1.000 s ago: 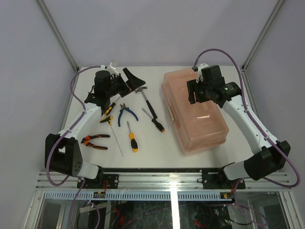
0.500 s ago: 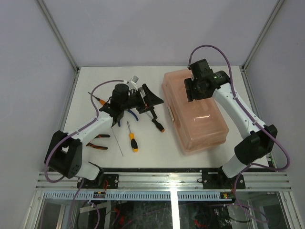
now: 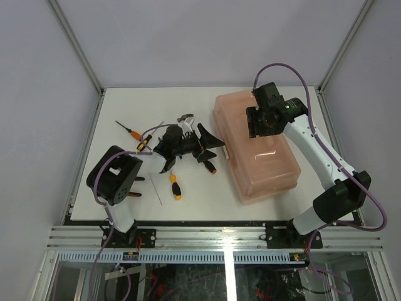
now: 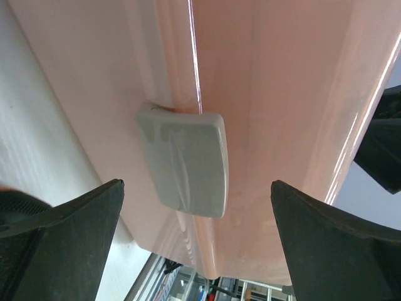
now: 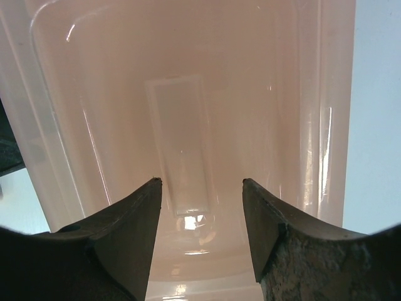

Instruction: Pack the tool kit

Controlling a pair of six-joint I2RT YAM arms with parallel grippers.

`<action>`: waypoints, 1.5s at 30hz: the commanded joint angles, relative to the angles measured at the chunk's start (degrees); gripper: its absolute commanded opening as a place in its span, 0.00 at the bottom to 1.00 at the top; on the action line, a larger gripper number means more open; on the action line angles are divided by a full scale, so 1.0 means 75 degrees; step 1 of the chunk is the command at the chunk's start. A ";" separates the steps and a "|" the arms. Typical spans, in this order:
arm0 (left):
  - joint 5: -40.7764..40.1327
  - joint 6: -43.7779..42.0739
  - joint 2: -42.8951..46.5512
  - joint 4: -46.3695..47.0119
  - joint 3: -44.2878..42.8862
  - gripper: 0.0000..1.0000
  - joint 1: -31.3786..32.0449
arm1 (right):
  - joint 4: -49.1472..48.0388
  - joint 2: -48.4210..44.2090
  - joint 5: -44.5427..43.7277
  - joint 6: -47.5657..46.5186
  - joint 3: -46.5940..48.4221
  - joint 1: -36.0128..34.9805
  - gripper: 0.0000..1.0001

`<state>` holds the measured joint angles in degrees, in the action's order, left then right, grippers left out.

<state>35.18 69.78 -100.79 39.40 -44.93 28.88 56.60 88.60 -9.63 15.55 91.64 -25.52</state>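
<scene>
The salmon-pink toolbox [image 3: 266,157] lies shut at the right of the table, its grey latch [image 3: 224,148] on its left side. My left gripper [image 3: 213,145] is open and level with that latch, just short of it. In the left wrist view the latch [image 4: 185,160] fills the middle between the wide-apart fingers [image 4: 62,232] of the gripper [image 4: 195,183]. My right gripper [image 3: 258,122] hovers open over the lid's far end; its wrist view shows the gripper [image 5: 200,180] above the lid's handle recess [image 5: 182,138], holding nothing. A hammer [image 3: 185,118] and screwdrivers [image 3: 175,186] [image 3: 210,166] lie left of the box.
A thin orange screwdriver [image 3: 128,130] lies at the back left, and a thin rod [image 3: 156,193] lies near the front. My left arm [image 3: 116,175] folds low over the tools and hides the pliers. The table's front edge [image 3: 188,221] runs just ahead of the arm bases.
My left arm has swung right from the back-left tools to the toolbox's latch side. My right gripper has shifted slightly over the lid and its jaws have narrowed a little.
</scene>
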 commanded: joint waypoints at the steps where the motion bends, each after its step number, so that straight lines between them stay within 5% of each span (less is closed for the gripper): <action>1: 0.0134 0.0846 -0.0354 0.1872 -0.0115 1.00 0.0051 | 0.0672 -0.0081 -0.0204 0.0130 -0.0300 -0.0070 0.61; 12: 0.0725 0.1214 -0.1228 0.3536 -0.0026 0.95 0.0121 | 0.0600 0.0013 0.0092 0.0156 -0.0498 -0.0078 0.60; 30: 0.0819 0.1372 -0.2017 0.4180 -0.0384 0.93 0.0220 | 0.0582 0.0105 0.0187 0.0156 -0.0572 -0.0075 0.59; 45: 0.1007 0.1664 -0.2470 0.4937 -0.0641 0.73 0.0251 | 0.0709 -0.0059 0.0373 0.0048 -0.0885 -0.0070 0.59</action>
<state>43.03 81.62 -118.54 71.22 -47.29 29.58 53.98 86.21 -8.93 16.49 88.20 -25.50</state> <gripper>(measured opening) 0.756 0.590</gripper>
